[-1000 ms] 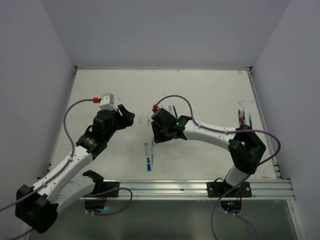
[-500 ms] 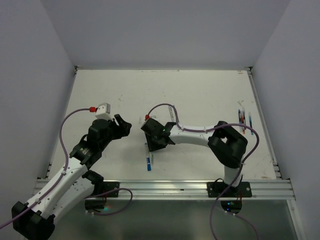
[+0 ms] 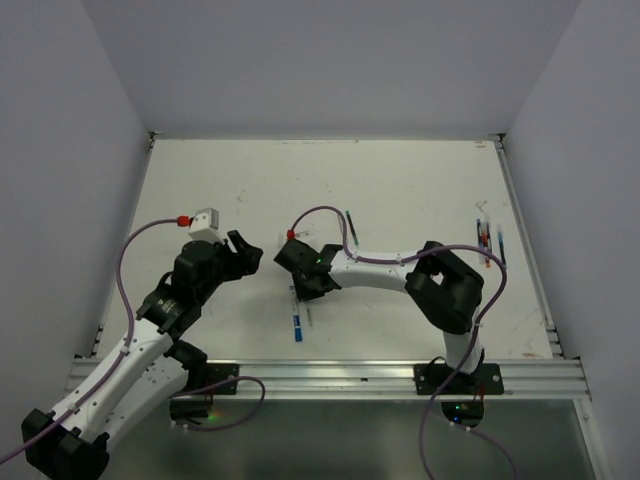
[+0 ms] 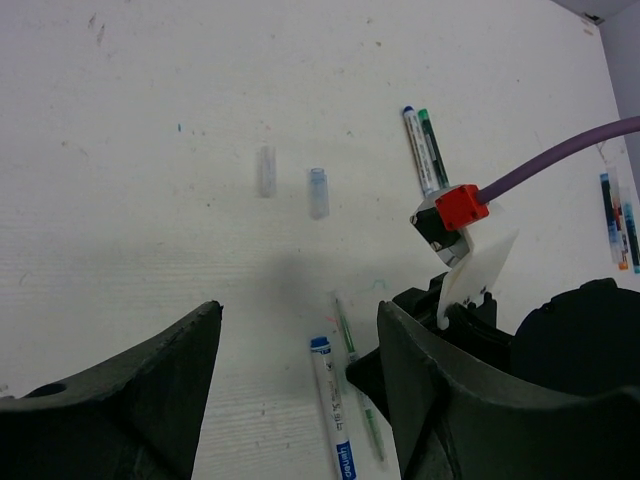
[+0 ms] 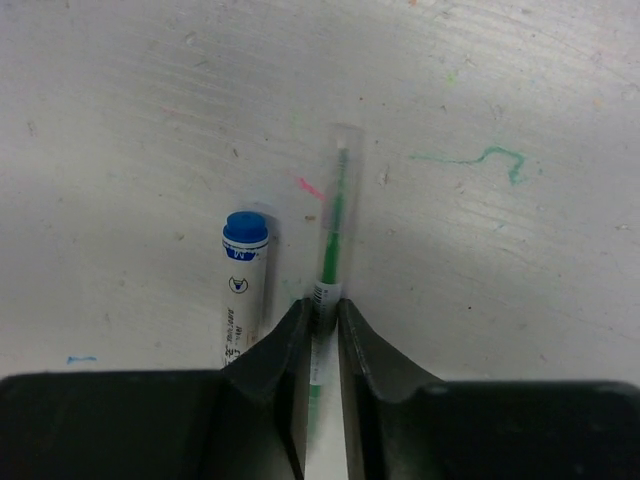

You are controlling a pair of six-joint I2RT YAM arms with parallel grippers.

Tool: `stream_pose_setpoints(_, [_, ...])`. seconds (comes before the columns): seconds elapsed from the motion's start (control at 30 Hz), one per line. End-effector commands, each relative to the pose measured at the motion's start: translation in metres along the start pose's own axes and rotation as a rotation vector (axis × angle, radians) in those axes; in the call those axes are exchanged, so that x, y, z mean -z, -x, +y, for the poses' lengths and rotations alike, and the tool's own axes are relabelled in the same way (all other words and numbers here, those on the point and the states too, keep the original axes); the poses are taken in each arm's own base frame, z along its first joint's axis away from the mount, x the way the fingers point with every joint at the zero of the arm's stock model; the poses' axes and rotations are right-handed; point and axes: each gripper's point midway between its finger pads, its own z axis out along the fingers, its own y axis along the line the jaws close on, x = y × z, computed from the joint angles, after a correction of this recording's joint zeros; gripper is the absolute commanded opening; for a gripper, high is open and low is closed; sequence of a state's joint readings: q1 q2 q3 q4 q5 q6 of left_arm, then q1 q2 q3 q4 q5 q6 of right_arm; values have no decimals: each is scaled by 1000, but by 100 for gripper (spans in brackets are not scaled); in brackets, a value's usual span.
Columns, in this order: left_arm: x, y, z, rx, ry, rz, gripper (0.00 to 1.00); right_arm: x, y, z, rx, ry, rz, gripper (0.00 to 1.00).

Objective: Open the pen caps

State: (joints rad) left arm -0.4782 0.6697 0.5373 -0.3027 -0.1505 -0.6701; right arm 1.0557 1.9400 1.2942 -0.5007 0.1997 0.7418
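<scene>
Left arm rises from the near-left corner, elbow bent. Its left gripper [image 3: 243, 256] hangs over the table [image 3: 400, 180] with jaws spread, holding nothing. At centre, the right arm folds sharply leftward. Its right gripper [image 5: 322, 312] sits low, pinched on a green pen [image 5: 335, 210] beside a blue-capped pen [image 5: 243, 275]. Two loose pen caps [image 4: 266, 171] lie farther back.

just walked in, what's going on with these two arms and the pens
Two robot arms are uncapping pens. The right fingers pinch a green pen by its barrel as it lies on the table, its clear cap apparently on, beside a blue-capped pen. The left fingers hang open nearby, holding nothing. Two loose caps lie farther out.
</scene>
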Motion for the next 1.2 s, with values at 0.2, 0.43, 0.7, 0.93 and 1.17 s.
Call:
stream_pose_setpoints(0.2, [0, -6, -2, 13, -20, 23, 67, 6, 3, -23, 8, -111, -45, 0])
stream_pose_setpoints(0.43, [1, -1, -29, -26, -162, 24, 60, 71, 49, -28, -14, -47, -218, 0])
stream_pose_setpoints(0.7, [13, -32, -87, -39, -559, 137, 53, 144, 95, -22, -132, 274, -401, 0])
stream_pose_setpoints(0.93, [24, -44, -117, -36, -739, 150, 55, 183, 100, -12, -171, 524, -538, 0])
stream_pose_setpoints(1.17, [39, -59, -152, -38, -863, 163, 62, 196, 99, -1, -196, 639, -568, 0])
